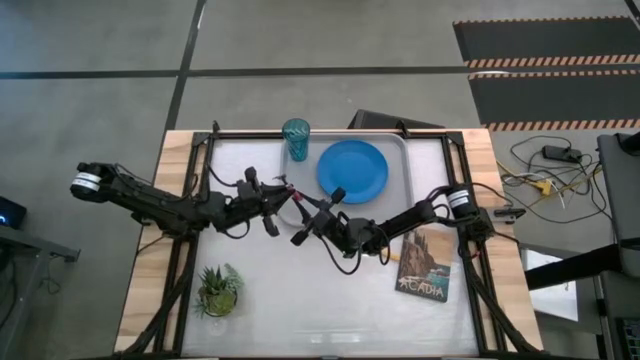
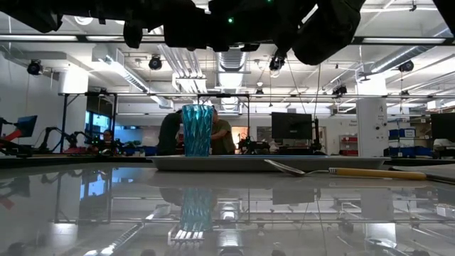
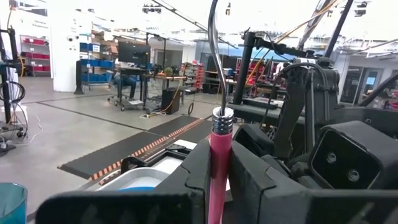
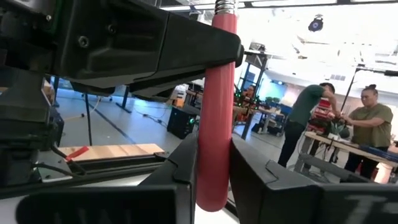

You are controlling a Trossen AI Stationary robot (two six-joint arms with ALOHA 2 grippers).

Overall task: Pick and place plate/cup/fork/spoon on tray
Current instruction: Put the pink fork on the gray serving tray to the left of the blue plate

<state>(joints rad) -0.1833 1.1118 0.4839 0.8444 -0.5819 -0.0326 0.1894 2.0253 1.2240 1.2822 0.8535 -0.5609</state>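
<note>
The fork (image 1: 293, 197), with a pink-red handle and metal neck, is in the air between my two grippers, over the near left corner of the grey tray (image 1: 400, 145). My left gripper (image 1: 276, 203) and my right gripper (image 1: 312, 222) are both shut on it. The blue plate (image 1: 352, 170) lies flat in the tray. The teal cup (image 1: 296, 136) stands upright at the tray's far left corner and also shows in the low view (image 2: 197, 130). The spoon (image 2: 334, 171) lies on the table in the low view; in the high view my right arm hides part of it. My left gripper pinches the fork's pink handle near its metal collar (image 3: 219, 146) between its two fingers, which lie across the handle. The metal neck (image 3: 212, 56) sticks out past the fingers, and the fork is clear of the table. My right gripper pinches the pink handle near its free end (image 4: 212, 180) between its two fingers (image 4: 180, 168), which lie across the handle. It comes from the table's right side, opposite my left gripper's fingers (image 4: 155, 43), which show farther along the same handle.
A small potted green plant (image 1: 218, 290) stands at the near left of the table. A dark picture book (image 1: 424, 262) lies at the right, beside my right arm. People stand at benches in the room beyond the table (image 4: 311, 118).
</note>
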